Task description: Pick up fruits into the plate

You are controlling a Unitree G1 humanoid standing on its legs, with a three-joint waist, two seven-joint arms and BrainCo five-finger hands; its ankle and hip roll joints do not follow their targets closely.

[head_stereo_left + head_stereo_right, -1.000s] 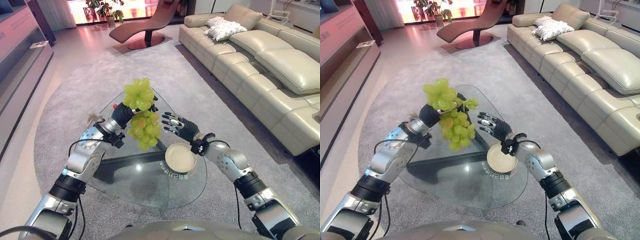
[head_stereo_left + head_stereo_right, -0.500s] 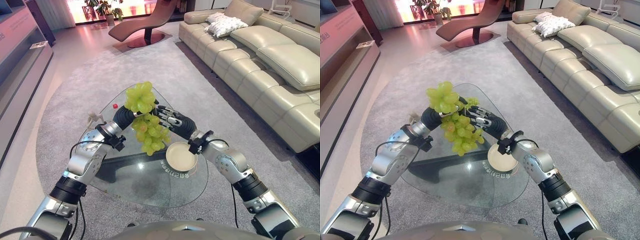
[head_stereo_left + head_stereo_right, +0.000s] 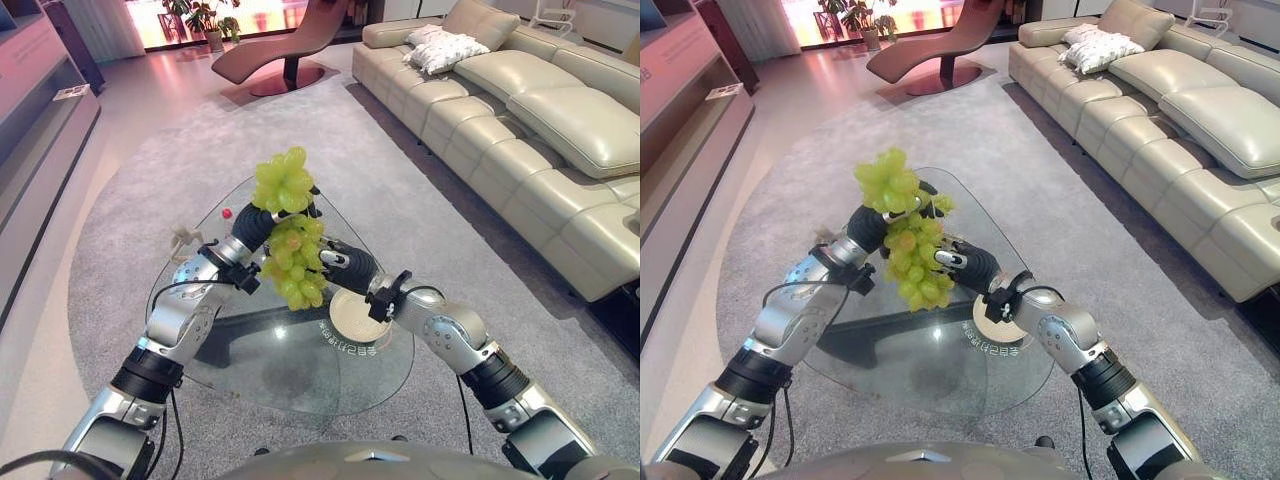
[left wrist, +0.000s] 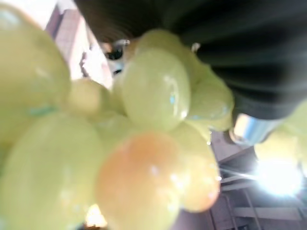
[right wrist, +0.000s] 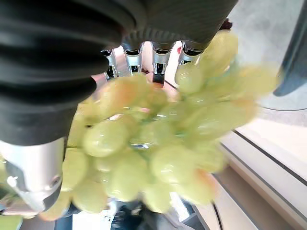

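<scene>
A large bunch of green grapes [image 3: 292, 262] hangs above the glass table [image 3: 290, 372]. My left hand [image 3: 256, 224] is shut on the bunch's middle, so one cluster [image 3: 283, 180] sticks up above it and the rest dangles below. My right hand [image 3: 342, 266] reaches in from the right and rests against the hanging part of the grapes [image 5: 158, 143]. The round cream plate [image 3: 355, 320] lies empty on the glass, just below and right of the grapes, under my right wrist.
A small red fruit [image 3: 227, 212] and a small pale object [image 3: 184, 238] lie near the table's far left edge. The table stands on a grey rug, with a cream sofa [image 3: 520, 120] at the right, a brown lounge chair [image 3: 285, 45] beyond and a low shelf [image 3: 45, 130] at the left.
My right hand has moved left from beside the plate up against the hanging grapes. My left hand still holds the bunch above the table, and has barely moved.
</scene>
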